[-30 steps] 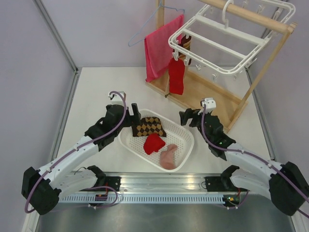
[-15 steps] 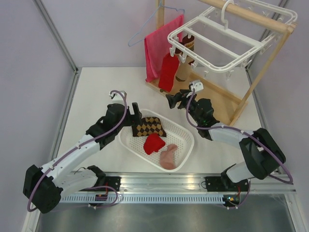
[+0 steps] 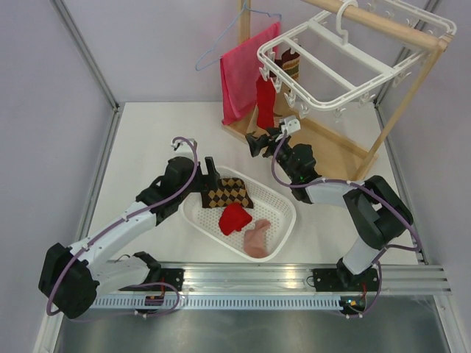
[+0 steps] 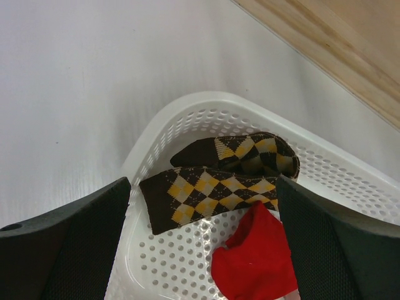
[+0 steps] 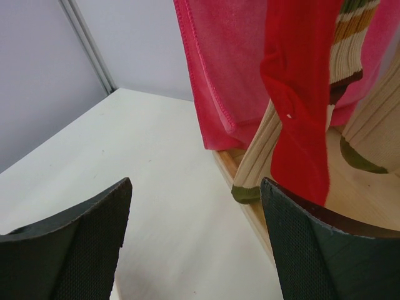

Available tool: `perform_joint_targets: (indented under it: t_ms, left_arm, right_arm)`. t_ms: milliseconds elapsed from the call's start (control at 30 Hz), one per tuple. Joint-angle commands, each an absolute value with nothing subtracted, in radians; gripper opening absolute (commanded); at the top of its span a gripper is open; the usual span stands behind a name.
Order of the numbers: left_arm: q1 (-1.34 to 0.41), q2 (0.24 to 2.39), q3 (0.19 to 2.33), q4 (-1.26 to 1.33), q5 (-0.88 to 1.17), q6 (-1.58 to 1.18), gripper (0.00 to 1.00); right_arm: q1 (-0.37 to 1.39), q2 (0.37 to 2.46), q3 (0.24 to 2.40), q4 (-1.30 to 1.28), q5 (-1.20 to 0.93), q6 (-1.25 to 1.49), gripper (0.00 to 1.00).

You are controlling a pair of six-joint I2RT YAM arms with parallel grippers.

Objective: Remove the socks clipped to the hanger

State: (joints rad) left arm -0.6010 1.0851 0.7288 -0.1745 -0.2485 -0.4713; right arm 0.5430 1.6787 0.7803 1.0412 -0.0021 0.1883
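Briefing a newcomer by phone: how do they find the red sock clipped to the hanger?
Start at the wooden stand at the far right; a white hanger hangs from its bar. At the hanger's left corner dangles the red sock, plain red, unlike the striped sock behind it and the larger pink towel beside it.

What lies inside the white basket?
In the basket: brown argyle sock fabric, one sock or two, a red sock and a pale pink sock. Anything beneath them is covered.

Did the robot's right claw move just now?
Yes. The right claw slid left and farther from the white basket, toward the hanging red sock.
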Motion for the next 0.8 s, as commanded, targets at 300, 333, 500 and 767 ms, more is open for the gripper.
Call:
perform_joint_targets:
  t_ms: [300, 333, 500, 767]
  left_arm:
    - [-0.588, 1.095, 0.701, -0.094, -0.199, -0.471, 1.0]
    - [-0.586, 1.097, 0.701, -0.091, -0.193, -0.471, 1.0]
    - [-0.586, 1.098, 0.703, -0.081, -0.183, -0.468, 1.0]
    - [-0.575, 1.112, 0.696, -0.069, -0.167, -0.465, 1.0]
  right_arm:
    - [0.541, 1.611, 0.758, 1.129, 0.06, 0.132, 0.86]
    - [0.541, 1.611, 0.762, 1.124, 0.07, 0.127, 0.86]
    - [0.541, 1.67, 0.831, 1.092, 0.097, 0.112, 0.85]
    - [0.574, 1.822, 0.969, 1.088, 0.208, 0.045, 0.84]
